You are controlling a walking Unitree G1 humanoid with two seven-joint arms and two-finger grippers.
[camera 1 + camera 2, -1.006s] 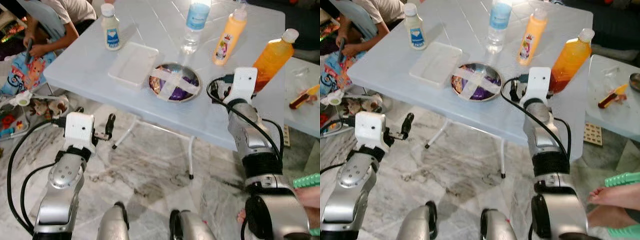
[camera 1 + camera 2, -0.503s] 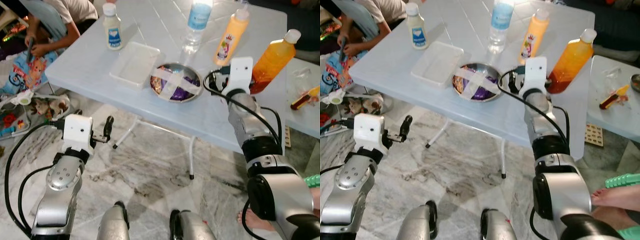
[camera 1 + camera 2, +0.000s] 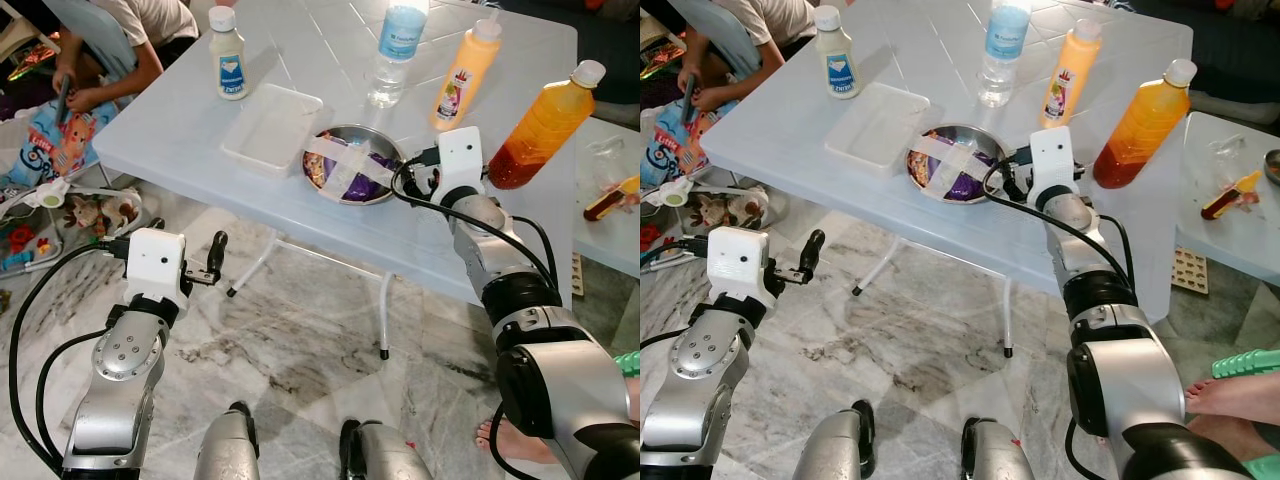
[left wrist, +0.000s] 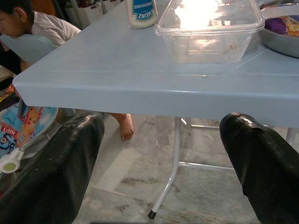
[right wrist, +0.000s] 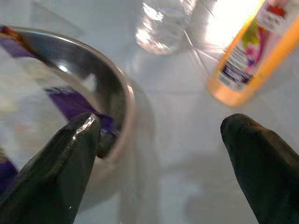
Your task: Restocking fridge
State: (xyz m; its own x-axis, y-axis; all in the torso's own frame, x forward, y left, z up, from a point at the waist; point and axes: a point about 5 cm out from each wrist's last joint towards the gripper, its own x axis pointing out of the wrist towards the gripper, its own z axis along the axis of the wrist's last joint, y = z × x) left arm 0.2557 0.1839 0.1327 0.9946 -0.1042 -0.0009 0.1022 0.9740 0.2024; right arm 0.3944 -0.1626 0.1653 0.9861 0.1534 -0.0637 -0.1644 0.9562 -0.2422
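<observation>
While the left gripper (image 4: 159,154) is hanging wide open and empty in front of the table (image 3: 180,120) edge, the right gripper (image 5: 154,154) is hovering spread wide, holding nothing, 1 finger over the steel bowl's (image 3: 352,163) rim, near the small orange bottle (image 3: 463,73).

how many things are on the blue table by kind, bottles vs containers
bottles: 4 (white sauce bottle, clear water bottle, yellow-orange squeeze bottle, orange juice bottle)
clear plastic containers: 1
taped steel bowls: 1
total: 6
</observation>
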